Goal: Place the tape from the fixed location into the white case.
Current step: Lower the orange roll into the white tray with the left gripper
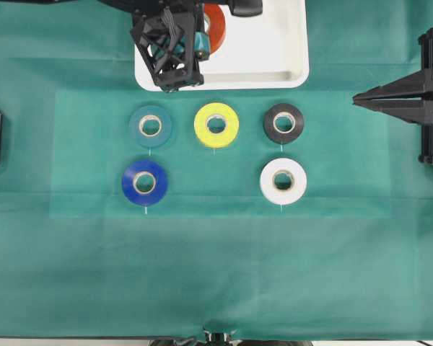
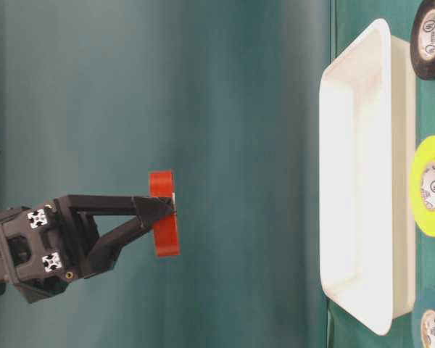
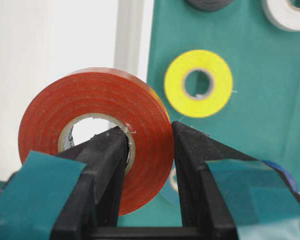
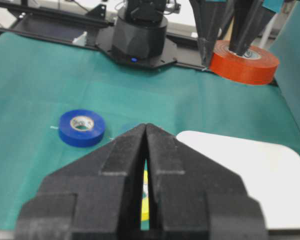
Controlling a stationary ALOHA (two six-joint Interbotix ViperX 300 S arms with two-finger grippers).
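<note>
The orange-red tape (image 3: 90, 97) hangs in the air, my left gripper (image 3: 150, 137) shut on its wall with one finger through the pale core and the other outside. From overhead the tape (image 1: 218, 25) is above the left part of the white case (image 1: 274, 74). In the table-level view the tape (image 2: 164, 235) is well clear of the case (image 2: 355, 181). My right gripper (image 1: 361, 97) rests at the right edge, shut with nothing in it; its view shows its own tips (image 4: 146, 126), the tape (image 4: 245, 64) and the case (image 4: 250, 170).
Five rolls lie on the green cloth in front of the case: teal (image 1: 150, 126), yellow (image 1: 216, 125), black (image 1: 283, 122), dark blue (image 1: 144, 182) and white (image 1: 283, 181). The middle slot of the front row holds no roll.
</note>
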